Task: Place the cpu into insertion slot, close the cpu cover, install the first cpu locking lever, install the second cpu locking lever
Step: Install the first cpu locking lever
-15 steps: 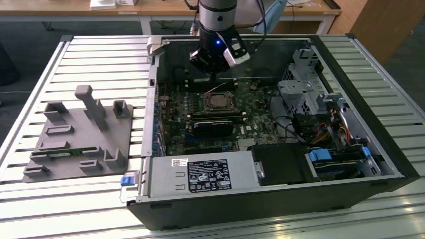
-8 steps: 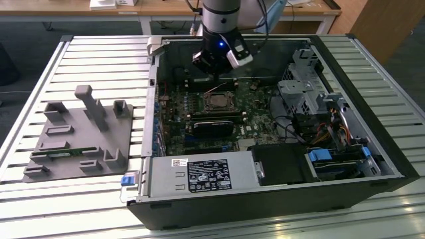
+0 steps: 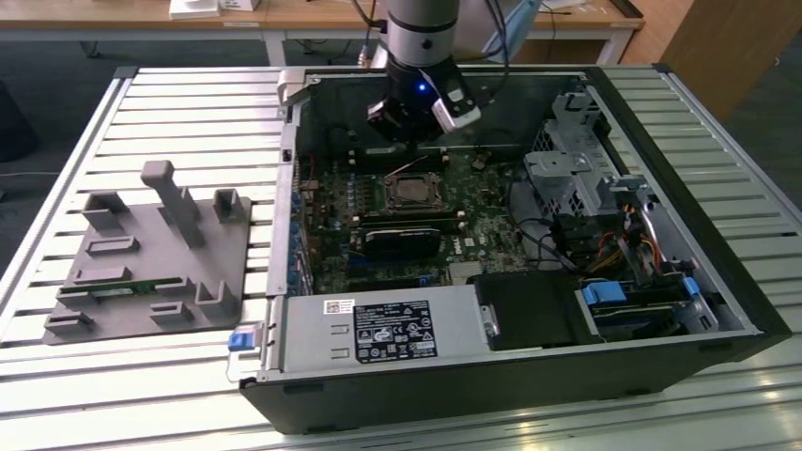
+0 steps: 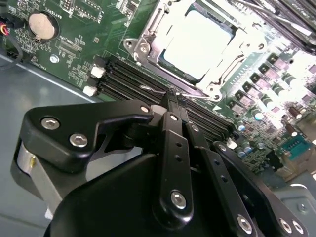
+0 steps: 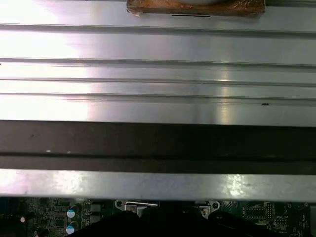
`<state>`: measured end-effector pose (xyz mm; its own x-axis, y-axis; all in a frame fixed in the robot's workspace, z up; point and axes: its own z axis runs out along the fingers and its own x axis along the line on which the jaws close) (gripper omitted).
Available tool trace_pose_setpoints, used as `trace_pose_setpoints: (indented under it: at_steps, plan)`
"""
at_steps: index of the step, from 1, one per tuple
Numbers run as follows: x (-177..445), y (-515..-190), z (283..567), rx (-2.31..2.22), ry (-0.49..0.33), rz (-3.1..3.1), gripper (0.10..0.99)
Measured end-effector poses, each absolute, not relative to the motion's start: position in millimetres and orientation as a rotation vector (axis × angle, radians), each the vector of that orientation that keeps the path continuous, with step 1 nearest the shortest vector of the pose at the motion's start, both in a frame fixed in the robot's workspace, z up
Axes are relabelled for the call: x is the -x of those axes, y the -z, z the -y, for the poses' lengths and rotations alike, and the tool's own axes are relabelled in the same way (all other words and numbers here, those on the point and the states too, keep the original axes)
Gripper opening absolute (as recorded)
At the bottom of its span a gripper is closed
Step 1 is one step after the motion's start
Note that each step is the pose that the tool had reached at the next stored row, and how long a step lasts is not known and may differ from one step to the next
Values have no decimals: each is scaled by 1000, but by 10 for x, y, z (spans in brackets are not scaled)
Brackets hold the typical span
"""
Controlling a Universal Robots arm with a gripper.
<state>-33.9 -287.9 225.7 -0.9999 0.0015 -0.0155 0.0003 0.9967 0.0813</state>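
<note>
Black label (image 3: pixel 393 331) noted on the silver power supply box (image 3: pixel 314 338) at the front of the open computer case (image 3: pixel 501 395): white print and small symbols seen, nothing that can be made out. Small white sticker (image 3: pixel 341 306) at that label's corner, dark marks only. In the second wrist view, fine white lettering is printed on the green circuit board (image 4: pixel 74 29) beside the coin battery (image 4: pixel 41 25); too small to be read with confidence.
</note>
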Motion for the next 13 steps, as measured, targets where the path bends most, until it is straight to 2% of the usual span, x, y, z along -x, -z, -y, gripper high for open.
trace_pose_setpoints:
  at_steps: [13]
  plan:
    - [198, -2194, 2850, -1, -127, -3124, 106]
